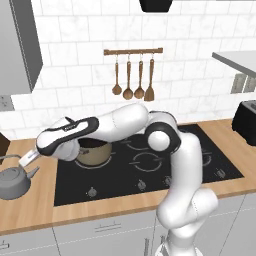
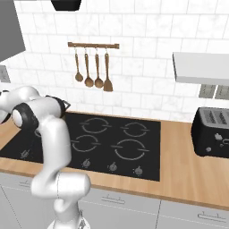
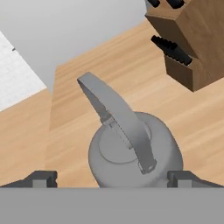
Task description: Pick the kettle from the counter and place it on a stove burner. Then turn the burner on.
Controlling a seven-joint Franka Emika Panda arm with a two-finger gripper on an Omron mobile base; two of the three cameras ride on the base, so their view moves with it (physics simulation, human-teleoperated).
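**Approach to the kettle handle**

Left base view: the kettle (image 1: 13, 182) is seen at lower left on the counter (image 1: 30, 210), beside the cooktop (image 1: 150, 162).

Hand view: the gripper (image 3: 112, 178) is spread wide, its tips flanking the kettle (image 3: 135, 153); the arched handle (image 3: 116, 116) should be centred before closing.

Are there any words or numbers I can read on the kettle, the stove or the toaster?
None to read. The kettle, the cooktop and the toaster bear no letters or numbers. The knobs have only small marks, too tiny to tell.
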